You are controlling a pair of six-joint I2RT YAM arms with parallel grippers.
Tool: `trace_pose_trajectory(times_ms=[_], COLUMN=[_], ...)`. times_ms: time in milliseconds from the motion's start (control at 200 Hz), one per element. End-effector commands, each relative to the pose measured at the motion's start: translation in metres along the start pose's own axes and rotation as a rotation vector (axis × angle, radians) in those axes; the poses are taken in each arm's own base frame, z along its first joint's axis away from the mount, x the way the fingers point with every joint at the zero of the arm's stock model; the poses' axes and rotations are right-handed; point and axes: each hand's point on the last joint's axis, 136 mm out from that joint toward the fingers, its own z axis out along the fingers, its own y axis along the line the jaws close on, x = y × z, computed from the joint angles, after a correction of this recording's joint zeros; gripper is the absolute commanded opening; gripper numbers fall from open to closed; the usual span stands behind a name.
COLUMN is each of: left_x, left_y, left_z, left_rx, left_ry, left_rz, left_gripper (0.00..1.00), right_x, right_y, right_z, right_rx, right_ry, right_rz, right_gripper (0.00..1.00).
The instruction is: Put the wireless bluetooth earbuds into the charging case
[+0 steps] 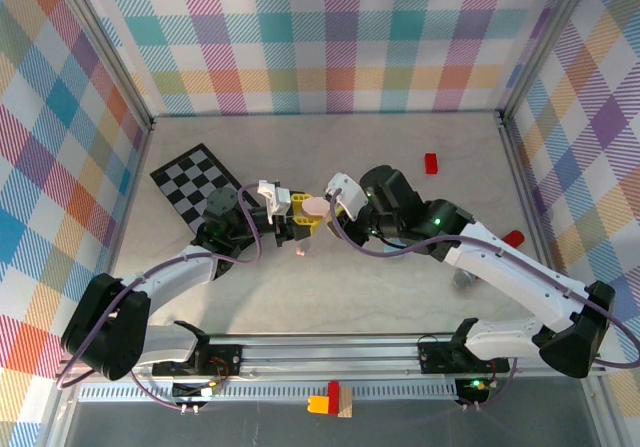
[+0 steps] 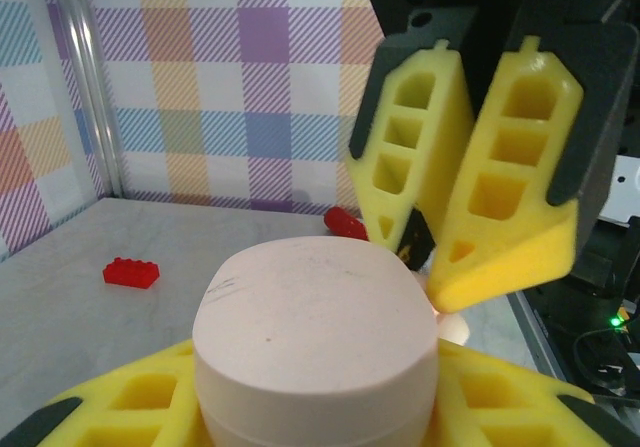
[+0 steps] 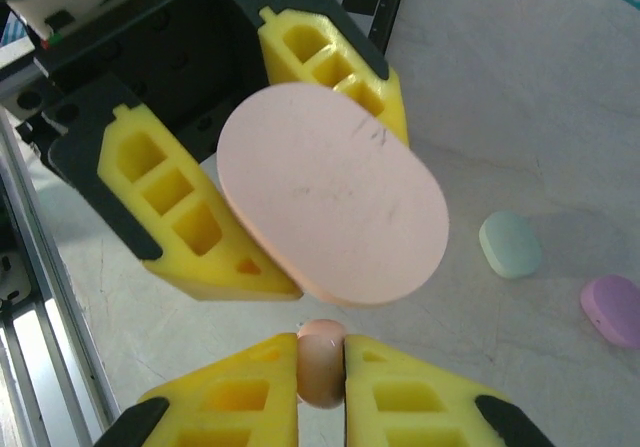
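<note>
Pink case [image 2: 315, 317] up, bud right beside it!
Left pincer [image 2: 315, 417] clamps the shut case over the counter [image 3: 480, 87], contents hidden; right pincer [image 3: 321, 352] has closed on a tiny pink earbud [image 3: 320, 375] by the case's edge.

The left arm [image 1: 175, 272] reaches from its base up and to the right. The right arm [image 1: 510, 267] reaches up and to the left, so the two wrists face each other, tip to tip. The left gripper [image 2: 315, 392] holds its yellow fingers [image 2: 130, 402] as wide as the pink case [image 2: 315, 307] that is clamped between them. The right gripper [image 3: 320, 352] points at the left one. Its jaws are almost together and pinch a small pink earbud [image 3: 320, 367] at the very tips. The right tips stand just in front of the left jaws, beside the edge of the case. I cannot tell if they touch it.
</note>
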Motion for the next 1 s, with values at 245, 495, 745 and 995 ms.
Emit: trace_pose_trajectory(times_ms=[245,495,745,995], left_x=[0.0,0.001,0.002,0.002], left_y=[-0.01,-0.011,-0.013,-0.013], left_z=[-0.004,-0.004,-0.004,-0.004], left_rx=[0.053,0.062,0.068,0.072], left_ry=[0.01,0.01,0.012,0.009], left_rz=[0.047,0.045,0.035,0.036], left_gripper=[0.39,0.4,0.4,0.4], right_x=[-0.034,-0.044,-0.055,-0.059], right_y=[-0.011,-0.011,-0.013,-0.013], right_z=[-0.01,-0.017,-0.021,-0.024], right_rx=[0.044,0.038,0.044,0.036], right_ry=[-0.097,-0.138,-0.183,-0.2], right_rz=[0.003,0.009,0.014,0.023], right_gripper=[0.15,0.14,0.14,0.14])
